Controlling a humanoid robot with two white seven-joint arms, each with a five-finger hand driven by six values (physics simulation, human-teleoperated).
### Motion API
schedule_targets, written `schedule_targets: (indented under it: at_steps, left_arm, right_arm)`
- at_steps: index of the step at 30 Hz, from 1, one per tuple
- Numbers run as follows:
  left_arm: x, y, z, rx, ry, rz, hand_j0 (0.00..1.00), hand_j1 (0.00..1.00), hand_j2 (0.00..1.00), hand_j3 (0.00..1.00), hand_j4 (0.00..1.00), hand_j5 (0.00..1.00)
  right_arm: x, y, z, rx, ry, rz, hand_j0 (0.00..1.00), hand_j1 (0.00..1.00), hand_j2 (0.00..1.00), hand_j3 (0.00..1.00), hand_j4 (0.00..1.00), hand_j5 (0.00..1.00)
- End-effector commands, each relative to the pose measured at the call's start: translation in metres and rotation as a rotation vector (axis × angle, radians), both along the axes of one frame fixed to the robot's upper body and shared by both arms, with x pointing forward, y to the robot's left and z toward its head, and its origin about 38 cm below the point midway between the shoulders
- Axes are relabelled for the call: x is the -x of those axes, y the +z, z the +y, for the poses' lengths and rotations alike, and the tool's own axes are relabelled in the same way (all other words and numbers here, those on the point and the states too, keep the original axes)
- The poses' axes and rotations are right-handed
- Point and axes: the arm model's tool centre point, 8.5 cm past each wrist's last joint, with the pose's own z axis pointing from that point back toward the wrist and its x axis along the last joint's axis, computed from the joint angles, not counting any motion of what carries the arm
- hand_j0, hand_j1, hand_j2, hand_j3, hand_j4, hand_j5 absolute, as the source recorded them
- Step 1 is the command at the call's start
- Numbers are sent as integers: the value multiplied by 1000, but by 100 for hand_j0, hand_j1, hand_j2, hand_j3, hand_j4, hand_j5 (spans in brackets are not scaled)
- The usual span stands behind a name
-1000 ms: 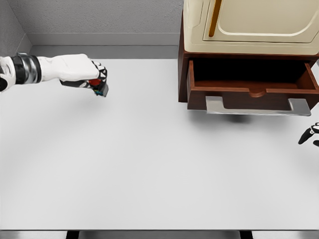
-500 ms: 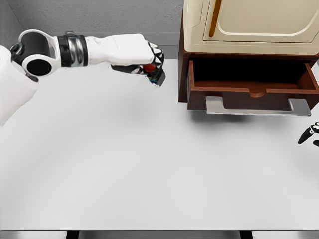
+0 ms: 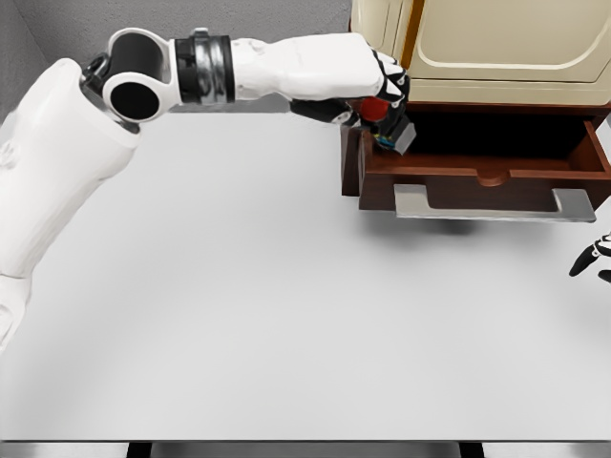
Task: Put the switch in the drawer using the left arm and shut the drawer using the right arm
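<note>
Two arms share this job, and only the left one is busy: the left hand (image 3: 368,81) reaches across to the open drawer (image 3: 482,157), its fingers curled tight around the switch (image 3: 389,127), a small dark block with a red part on top. The switch hangs at the drawer's left end, just over its front edge, apparently above the dark cavity and not yet resting inside; holding it from above leaves the underside free to drop in. The drawer stands pulled out from the brown cabinet beneath a cream appliance (image 3: 487,43), its grey handle (image 3: 494,202) facing the robot. Right of the handle, the right hand (image 3: 594,258) barely shows at the frame edge; whether its fingers are spread cannot be told.
</note>
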Motion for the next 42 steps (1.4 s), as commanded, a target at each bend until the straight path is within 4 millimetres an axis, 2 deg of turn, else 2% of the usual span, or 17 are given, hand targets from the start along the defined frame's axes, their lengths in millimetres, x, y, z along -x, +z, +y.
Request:
schedule_targets:
  at_steps: [1, 4, 8, 12, 14, 17, 20, 27, 29, 32, 33, 39, 42]
  left_arm:
    - [-7, -7, -17, 28, -1, 54, 33, 33, 33, 33, 33, 33]
    - [-15, -18, -33, 38, 4, 107, 33, 33, 33, 33, 33, 33]
    - [-9, -19, -65, 56, -40, 125, 33, 33, 33, 33, 33, 33]
    - [-15, -25, -80, 71, -32, 172, 33, 33, 33, 33, 33, 33]
    - [-16, -24, -79, 77, -28, 175, 33, 33, 33, 33, 33, 33]
    - [-24, -10, -68, 134, -3, 174, 33, 33, 33, 33, 33, 33]
    - [-34, -23, -64, 125, 33, 218, 34, 34, 34, 34, 34, 34]
    - [-35, -29, -64, 109, 37, 224, 37, 37, 37, 37, 37, 37]
    - [-40, -37, -61, 99, 58, 246, 40, 40, 40, 40, 40, 40]
    - [-40, -37, -62, 99, 56, 245, 47, 47, 47, 47, 47, 47]
    - [-40, -37, -62, 98, 57, 246, 56, 56, 56, 56, 56, 56]
    - [-41, -36, -60, 105, 59, 250, 86, 86, 86, 86, 86, 86]
    - [-40, -35, -61, 107, 55, 248, 92, 92, 92, 92, 92, 92]
  right_arm:
    - [0, 1, 0, -6, -2, 0, 52, 52, 52, 52, 52, 52]
    - [0, 1, 0, -6, -2, 0, 52, 52, 52, 52, 52, 52]
    - [0, -1, 1, -7, 0, 5, 52, 52, 52, 52, 52, 52]
    - [0, -1, 1, -7, 0, 5, 52, 52, 52, 52, 52, 52]
    - [0, -1, 1, -7, 0, 5, 52, 52, 52, 52, 52, 52]
    - [0, -1, 1, -7, 0, 5, 52, 52, 52, 52, 52, 52]
    - [0, -1, 1, -7, 0, 5, 52, 52, 52, 52, 52, 52]
    - [0, -1, 1, -7, 0, 5, 52, 52, 52, 52, 52, 52]
    - [0, 0, 1, -6, 1, 5, 52, 52, 52, 52, 52, 52]
    - [0, 0, 1, -6, 1, 5, 52, 52, 52, 52, 52, 52]
    - [0, 0, 1, -6, 1, 5, 52, 52, 52, 52, 52, 52]
    - [0, -1, 1, -7, 1, 6, 52, 52, 52, 52, 52, 52]
    - [0, -1, 1, -6, 2, 6, 52, 52, 52, 52, 52, 52]
